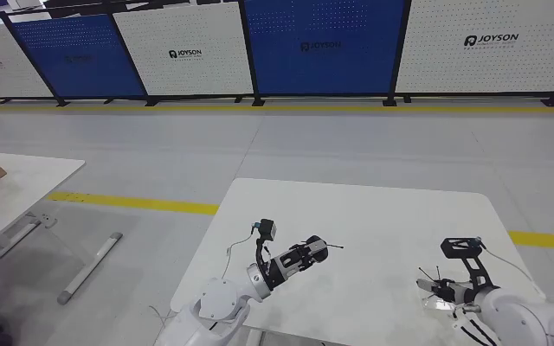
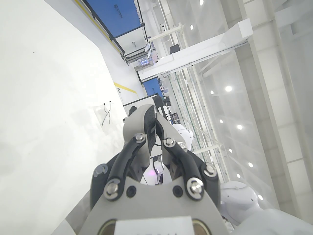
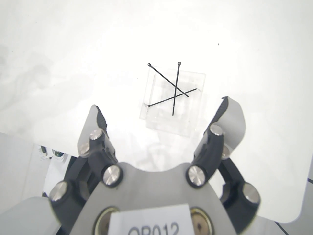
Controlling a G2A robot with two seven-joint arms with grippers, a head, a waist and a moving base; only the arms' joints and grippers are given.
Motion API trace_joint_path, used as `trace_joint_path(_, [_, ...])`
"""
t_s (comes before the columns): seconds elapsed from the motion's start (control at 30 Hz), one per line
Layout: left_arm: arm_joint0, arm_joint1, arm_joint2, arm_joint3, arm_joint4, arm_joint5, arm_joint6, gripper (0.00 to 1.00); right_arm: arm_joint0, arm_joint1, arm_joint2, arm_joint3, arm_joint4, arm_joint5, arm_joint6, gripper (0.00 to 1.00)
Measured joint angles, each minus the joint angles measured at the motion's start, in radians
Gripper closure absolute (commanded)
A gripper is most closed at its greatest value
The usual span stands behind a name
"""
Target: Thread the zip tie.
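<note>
My left gripper [image 1: 317, 248] hovers over the near left part of the white table [image 1: 372, 216]. It is shut on a thin black zip tie [image 1: 334, 246] whose free end pokes out to the right. In the left wrist view its fingertips [image 2: 153, 113] press together. Three black zip ties [image 3: 174, 89] lie crossed on a small clear tray [image 3: 195, 79] at the near right of the table. My right gripper [image 3: 161, 105] hangs open well above that tray, nothing between its fingers. The same ties [image 2: 106, 114] are visible far off in the left wrist view.
The table's near edge runs close behind both arms. Its middle and far half are bare white surface. A second white table [image 1: 35, 173] stands off to the left across the floor, and blue and white panels [image 1: 320, 43] line the back.
</note>
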Motion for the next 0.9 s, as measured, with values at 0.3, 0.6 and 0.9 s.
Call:
trace_joint_path(0.3, [0.000,0.000,0.000,0.000,0.000,0.000,0.000,1.00,0.012,0.002,-0.015,0.040,0.013,-0.053,-0.017,0.00])
trace_joint_path(0.6, [0.000,0.000,0.000,0.000,0.000,0.000,0.000,1.00,0.088,0.001,-0.060,0.105,-0.013,-0.041,0.041,0.00])
trace_joint_path(0.9, [0.000,0.000,0.000,0.000,0.000,0.000,0.000,1.00,0.078,0.003,-0.032,0.122,0.010,-0.041,0.003,0.10])
